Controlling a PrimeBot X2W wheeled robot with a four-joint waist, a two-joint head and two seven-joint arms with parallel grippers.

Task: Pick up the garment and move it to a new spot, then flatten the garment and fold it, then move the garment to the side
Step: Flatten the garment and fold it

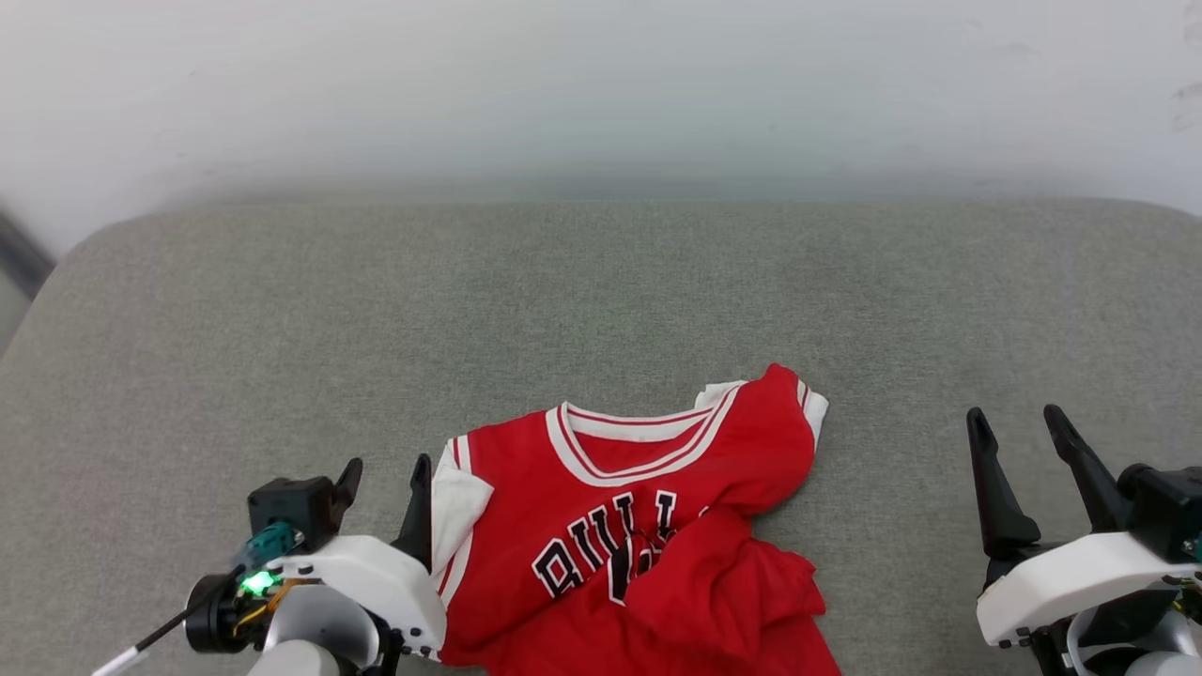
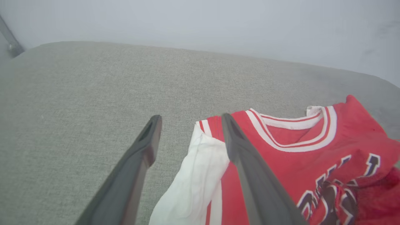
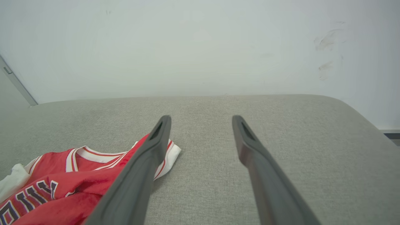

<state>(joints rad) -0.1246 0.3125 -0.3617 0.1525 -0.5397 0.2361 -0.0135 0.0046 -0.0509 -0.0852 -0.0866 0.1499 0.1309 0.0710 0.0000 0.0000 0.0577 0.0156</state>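
You have the garment [image 1: 639, 535] lying on the near part of a grey cushion [image 1: 601, 282], a little left of centre. The cushion is a woven, slightly flecked fabric with rounded far corners, and a smooth pale wall [image 1: 601, 84] rises behind it. The garment is soft red cloth. Its upper half is spread fairly flat, and its lower right part is heaped into rumpled folds that cover the end of the black, white-edged lettering [image 1: 601, 554]. The round collar [image 1: 639, 441] has red and white ribbed stripes and points toward you. A white sleeve [image 1: 457, 507] lies crumpled at the left, and the right shoulder is folded up into a peak.

Your left gripper [image 1: 389, 465] sits low at the near left. Its long, dark, tapering fingers are spread and released. In the left wrist view [image 2: 191, 116] the inner finger crosses the seam between sleeve and shoulder, but you cannot tell whether it touches the cloth [image 2: 281, 156].

Your right gripper [image 1: 1015, 413] is at the near right, well apart from the garment, with its fingers also parted and released, pointing away over bare cushion. In the right wrist view [image 3: 201, 117] one finger overlaps the striped sleeve edge of the garment [image 3: 62, 184].
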